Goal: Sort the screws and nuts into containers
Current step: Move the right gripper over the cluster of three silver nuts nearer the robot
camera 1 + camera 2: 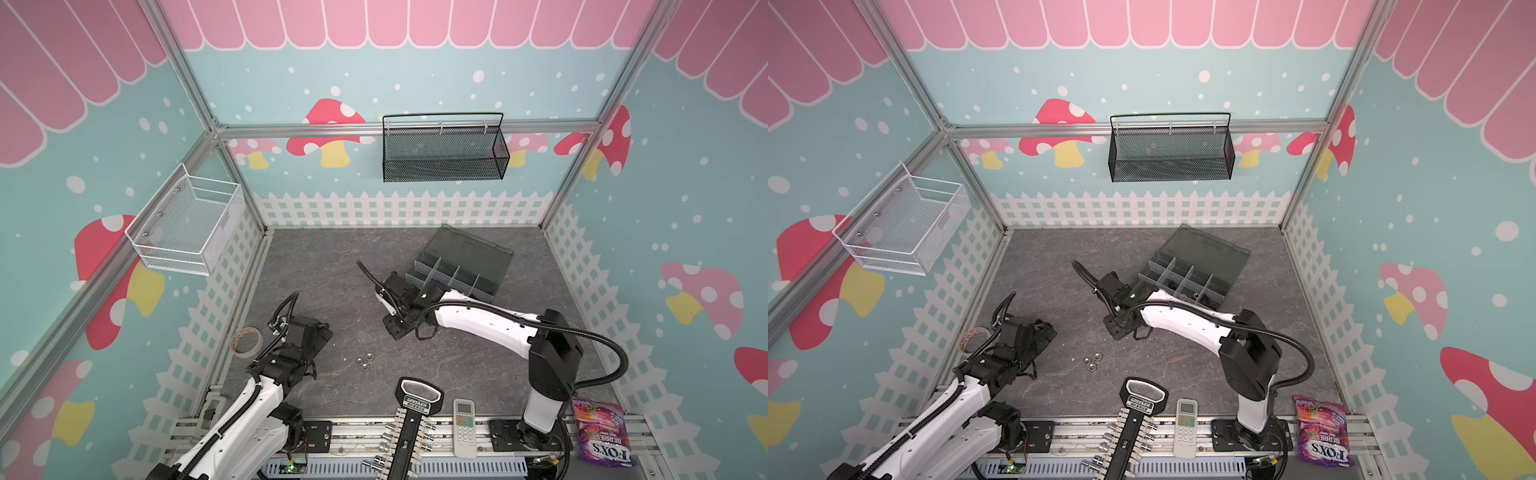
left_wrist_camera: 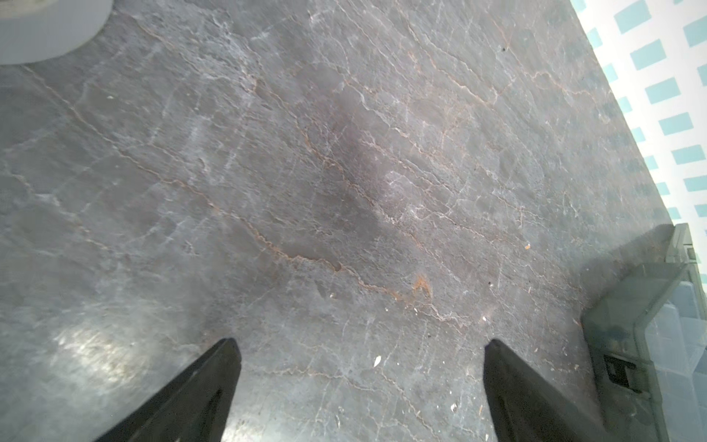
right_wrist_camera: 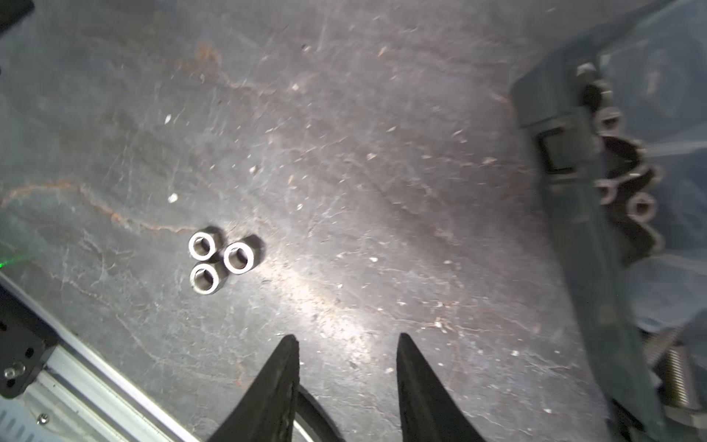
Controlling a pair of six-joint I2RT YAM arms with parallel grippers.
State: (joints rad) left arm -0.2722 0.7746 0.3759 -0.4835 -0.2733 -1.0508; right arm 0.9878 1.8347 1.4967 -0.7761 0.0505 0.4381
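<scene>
"FOX'S" and "BERRIES", upside down, on the purple sweet bag (image 1: 600, 432) (image 1: 1323, 432) in both top views

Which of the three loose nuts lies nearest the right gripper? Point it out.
This nut: of the cluster, it sits on the side facing the right gripper; the other two lie beyond it.

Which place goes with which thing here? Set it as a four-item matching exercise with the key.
Things
1. three shiny silver metal nuts
2. white plastic remote control
3. black wire-mesh basket
4. translucent roll of tape

Places
A. hung high above the grey stone-look table
B. near the table's left edge
C. loose, mid-table
D. at the front edge, beside the black socket rack

Pairs: 1-C; 2-D; 3-A; 4-B
</scene>
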